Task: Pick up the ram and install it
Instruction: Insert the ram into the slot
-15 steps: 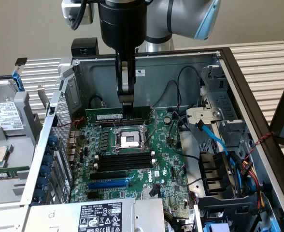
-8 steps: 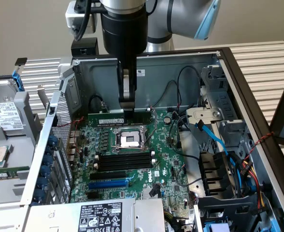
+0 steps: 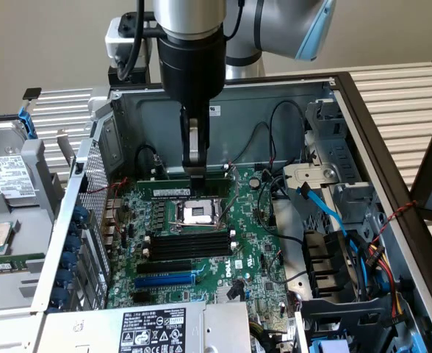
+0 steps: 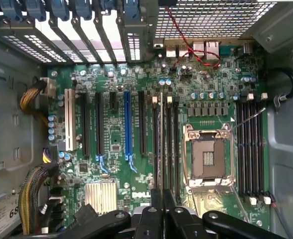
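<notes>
The ram [image 3: 164, 187] is a long thin green stick held level inside the open computer case, above the far part of the motherboard [image 3: 253, 257]. My gripper [image 3: 194, 173] comes straight down from above and is shut on the stick's middle. In the wrist view the ram [image 4: 161, 149] is seen edge-on as a thin line running out from between my fingers, over the black memory slots [image 4: 167, 144] beside the CPU socket [image 4: 208, 158]. My gripper [image 4: 161, 209] is shut on it there. How high the stick hangs above the slots I cannot tell.
The bare CPU socket [image 3: 199, 213] lies just under the ram, with black memory slots [image 3: 186, 246] and a blue slot [image 3: 164, 279] nearer. Blue and black cables [image 3: 326, 213] crowd the exterior view's right. A drive tray [image 3: 6, 173] sits outside the case on the left.
</notes>
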